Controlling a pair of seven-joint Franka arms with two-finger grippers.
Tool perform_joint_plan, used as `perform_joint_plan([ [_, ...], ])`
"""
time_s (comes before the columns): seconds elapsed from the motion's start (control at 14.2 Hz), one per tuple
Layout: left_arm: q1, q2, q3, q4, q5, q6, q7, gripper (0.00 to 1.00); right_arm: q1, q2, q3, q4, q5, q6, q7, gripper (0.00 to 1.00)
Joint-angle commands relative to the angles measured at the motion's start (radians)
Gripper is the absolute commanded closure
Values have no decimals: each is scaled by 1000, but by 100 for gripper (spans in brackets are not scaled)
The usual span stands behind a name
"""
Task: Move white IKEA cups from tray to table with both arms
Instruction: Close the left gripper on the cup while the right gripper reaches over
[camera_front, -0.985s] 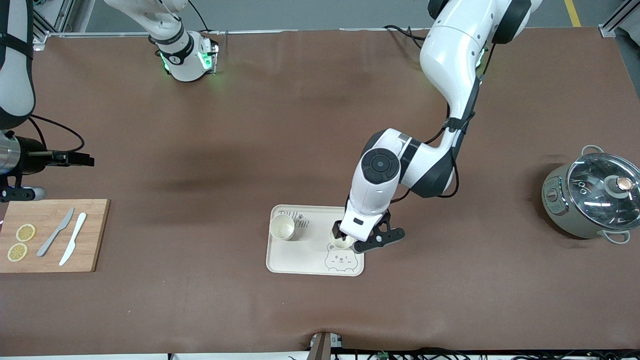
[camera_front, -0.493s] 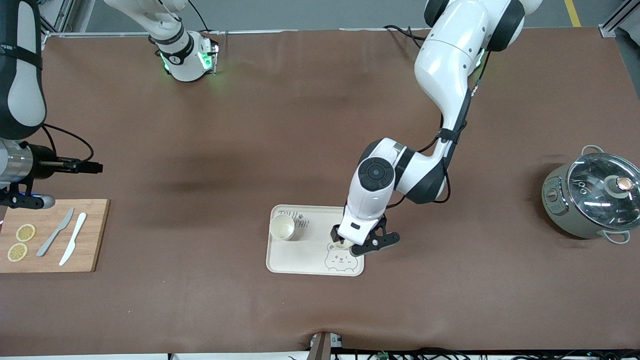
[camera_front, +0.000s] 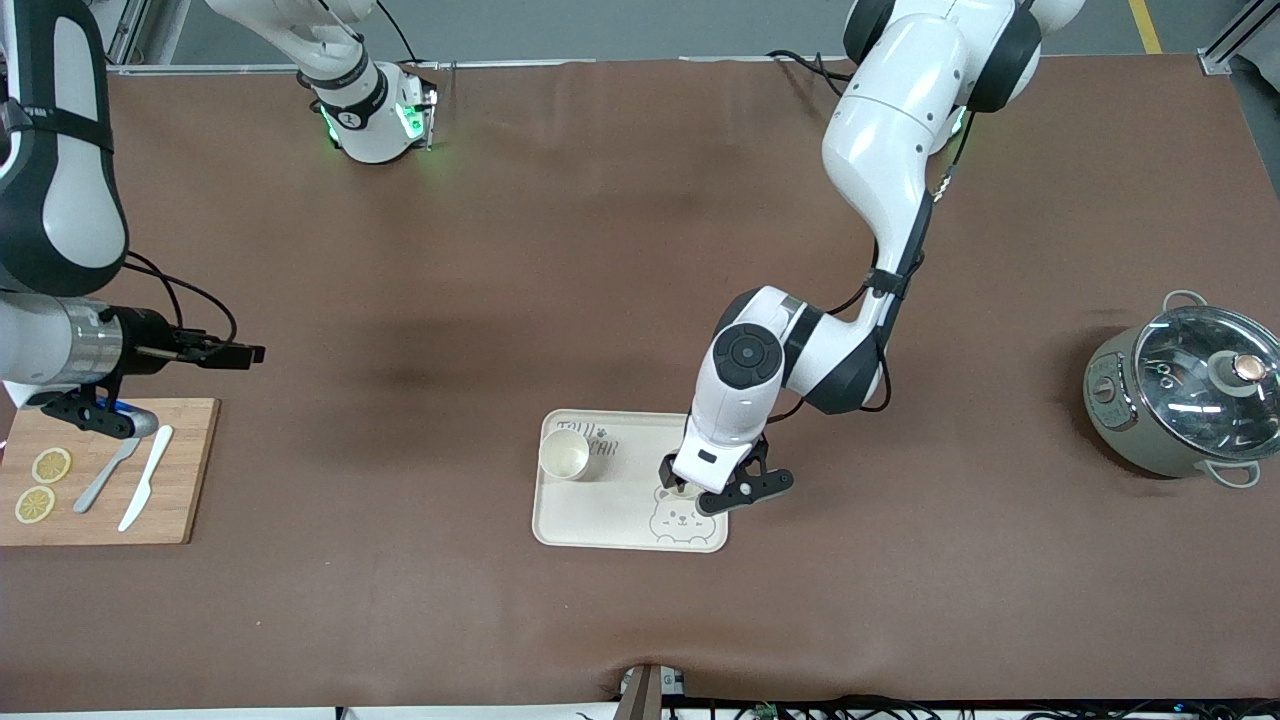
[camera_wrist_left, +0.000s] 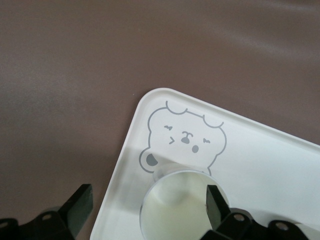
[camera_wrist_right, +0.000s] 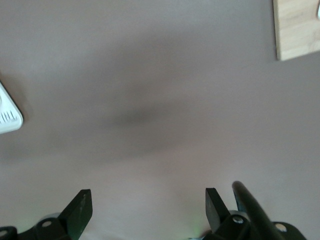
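Observation:
A cream tray (camera_front: 600, 515) with a bear print lies near the table's middle. One white cup (camera_front: 565, 457) stands upright on it at the end toward the right arm. The second white cup (camera_wrist_left: 175, 210) stands on the tray beside the bear print (camera_wrist_left: 186, 140). My left gripper (camera_front: 685, 482) hovers right over it and hides most of it in the front view. The left gripper (camera_wrist_left: 148, 197) is open: one finger (camera_wrist_left: 216, 200) is at the cup's rim, the other stands well clear, off the tray's edge. My right gripper (camera_front: 245, 353) is open and holds nothing, over bare table beside the cutting board.
A wooden cutting board (camera_front: 180, 500) with two lemon slices (camera_front: 50, 465) and two knives (camera_front: 146, 478) lies at the right arm's end. A grey-green pot with a glass lid (camera_front: 1180, 400) stands at the left arm's end. The right wrist view shows a tray corner (camera_wrist_right: 7, 117).
The right arm has swung its gripper from the table's edge in toward the middle. The left hand has shifted slightly over the second cup, which stays on the tray.

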Motion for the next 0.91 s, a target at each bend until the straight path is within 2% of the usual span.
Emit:
perform_joint_plan([
  [0.0, -5, 23, 7, 23, -15, 24, -4, 0, 34, 17, 2, 20, 21, 12, 109, 0],
  [0.28, -3, 37, 7, 23, -15, 36, -3, 0, 60, 26, 2, 20, 24, 27, 120, 0],
  [0.63, -5, 52, 7, 17, -15, 48, -3, 0, 109, 55, 4, 20, 54, 81, 290, 0],
  [0.84, -5, 54, 7, 17, -15, 50, -3, 0, 128, 72, 5, 20, 70, 108, 295, 0],
])
